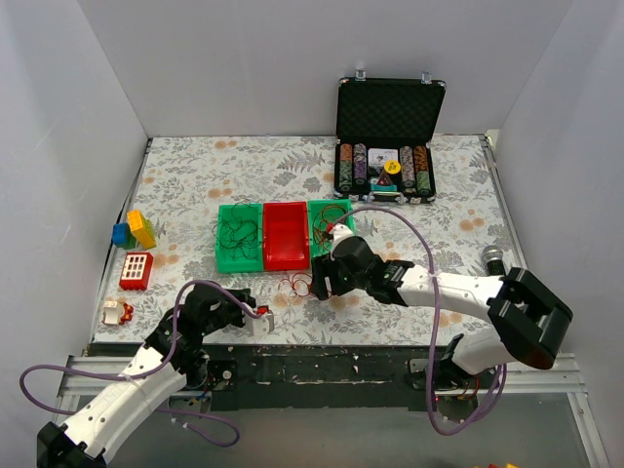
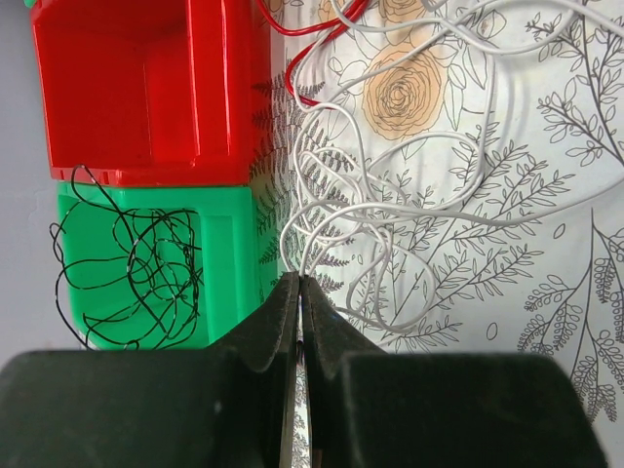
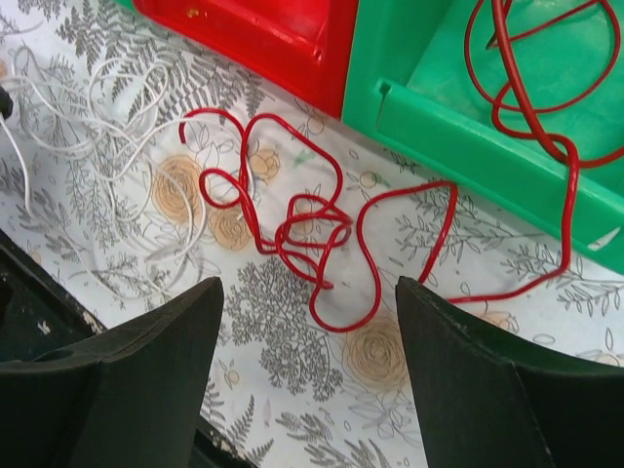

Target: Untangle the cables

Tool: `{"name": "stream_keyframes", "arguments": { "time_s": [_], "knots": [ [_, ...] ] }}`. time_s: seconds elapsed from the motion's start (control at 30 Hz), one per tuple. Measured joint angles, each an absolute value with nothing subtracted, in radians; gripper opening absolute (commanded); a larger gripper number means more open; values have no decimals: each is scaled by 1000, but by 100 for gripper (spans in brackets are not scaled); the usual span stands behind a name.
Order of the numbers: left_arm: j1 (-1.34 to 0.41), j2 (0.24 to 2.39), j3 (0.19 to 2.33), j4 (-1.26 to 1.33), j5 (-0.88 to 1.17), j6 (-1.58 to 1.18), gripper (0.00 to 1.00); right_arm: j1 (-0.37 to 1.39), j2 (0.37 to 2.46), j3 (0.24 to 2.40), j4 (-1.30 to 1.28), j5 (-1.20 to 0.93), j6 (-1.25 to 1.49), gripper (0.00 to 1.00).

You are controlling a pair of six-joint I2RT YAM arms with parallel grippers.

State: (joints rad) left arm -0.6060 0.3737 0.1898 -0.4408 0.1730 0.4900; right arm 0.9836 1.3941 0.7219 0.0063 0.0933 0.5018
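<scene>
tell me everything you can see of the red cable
The red cable is a thin, glossy wire, slack and bent into loose loops. Part coils inside the right-hand green bin, drapes over its front rim, and ends in a small tangle on the floral tablecloth, before the open right gripper, which does not touch it. The white cable lies to its left.

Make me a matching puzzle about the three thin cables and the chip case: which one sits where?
Things:
1. black cable
2. red cable
3. white cable
4. poker chip case

Places:
A. open, at the far right of the table
B. spilling from the right green bin onto the table
C. heaped in the left green bin
D. loose on the table, one strand pinched in the shut left gripper

Pairs: 1-C, 2-B, 3-D, 4-A
</scene>
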Motion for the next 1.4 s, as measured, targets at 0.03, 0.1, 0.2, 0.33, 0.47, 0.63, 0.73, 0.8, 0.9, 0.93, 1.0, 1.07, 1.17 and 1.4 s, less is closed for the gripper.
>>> {"name": "stream_keyframes", "arguments": {
  "time_s": [0.03, 0.1, 0.2, 0.33, 0.47, 0.63, 0.73, 0.8, 0.9, 0.93, 1.0, 1.07, 1.17, 1.4],
  "knots": [
    [-606, 374, 190, -442, 173, 490, 0, 984, 1407, 722, 28, 97, 506, 74],
    [-606, 372, 190, -442, 173, 490, 0, 984, 1435, 723, 56, 100, 515, 67],
    [-606, 371, 190, -442, 173, 490, 0, 984, 1499, 727, 93, 102, 528, 47],
    [-606, 368, 190, -444, 173, 490, 0, 985, 1550, 726, 101, 106, 545, 2],
    [-606, 357, 190, -449, 172, 491, 0, 989, 1509, 723, 95, 130, 555, 1],
    [-606, 343, 189, -449, 172, 494, 0, 991, 1289, 723, 35, 178, 540, 1],
    [-606, 342, 186, -448, 173, 495, 0, 991, 1145, 732, -14, 216, 518, 1],
    [-606, 342, 184, -449, 173, 498, 0, 989, 1070, 765, -70, 252, 494, 1],
    [-606, 345, 184, -448, 173, 501, 0, 978, 1015, 837, -138, 299, 453, 1],
    [-606, 347, 184, -449, 173, 501, 0, 970, 1007, 868, -160, 315, 436, 1],
    [-606, 349, 184, -450, 173, 505, 0, 945, 1002, 937, -199, 343, 400, 1],
    [-606, 350, 184, -455, 173, 506, 0, 910, 1002, 1002, -219, 356, 360, 1],
    [-606, 350, 183, -464, 173, 512, 0, 867, 1021, 1090, -240, 357, 315, 1],
    [-606, 350, 177, -469, 173, 519, 0, 836, 1171, 1303, -237, 341, 230, 1]
  ]
}}
